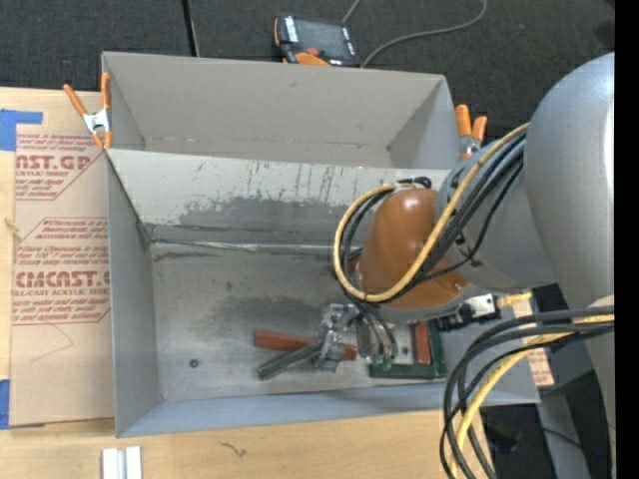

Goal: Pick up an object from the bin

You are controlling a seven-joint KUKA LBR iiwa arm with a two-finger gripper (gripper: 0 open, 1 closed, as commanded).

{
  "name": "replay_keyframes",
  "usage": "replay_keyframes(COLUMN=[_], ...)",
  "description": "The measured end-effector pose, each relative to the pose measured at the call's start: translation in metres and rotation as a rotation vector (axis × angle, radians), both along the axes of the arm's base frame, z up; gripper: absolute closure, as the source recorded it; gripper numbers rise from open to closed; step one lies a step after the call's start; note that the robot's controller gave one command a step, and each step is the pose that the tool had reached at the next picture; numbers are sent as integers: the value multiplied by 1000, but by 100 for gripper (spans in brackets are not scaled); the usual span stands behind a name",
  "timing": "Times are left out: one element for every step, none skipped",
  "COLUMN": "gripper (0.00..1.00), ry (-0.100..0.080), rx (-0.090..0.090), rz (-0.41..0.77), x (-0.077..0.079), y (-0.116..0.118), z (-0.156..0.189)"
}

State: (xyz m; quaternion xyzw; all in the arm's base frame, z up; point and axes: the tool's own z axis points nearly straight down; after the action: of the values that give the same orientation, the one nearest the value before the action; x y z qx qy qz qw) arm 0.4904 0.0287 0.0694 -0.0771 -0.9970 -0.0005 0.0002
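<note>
My gripper [346, 333] is low over the bin floor at the front right, under the orange wrist cover. It stands right over a reddish-brown bar. The bar lies flat and runs on behind the gripper; the dark grey pieces by it are the gripper's own fingers, pointing left and to the front. I cannot tell whether the gripper touches the bar. Just right of the gripper lies a green flat board-like thing [407, 369] with a red piece [424, 344] on it, partly hidden by the arm.
The arm and its yellow and black cables cover the bin's right side. The bin's sloped walls rise at the back and left, and the front wall runs close below the reddish-brown bar.
</note>
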Motion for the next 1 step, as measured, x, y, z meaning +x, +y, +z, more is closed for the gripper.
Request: replay_keyframes(gripper=[100], ry=[2], rx=[-3], rz=[51], x=[-11], y=[-61], z=[0])
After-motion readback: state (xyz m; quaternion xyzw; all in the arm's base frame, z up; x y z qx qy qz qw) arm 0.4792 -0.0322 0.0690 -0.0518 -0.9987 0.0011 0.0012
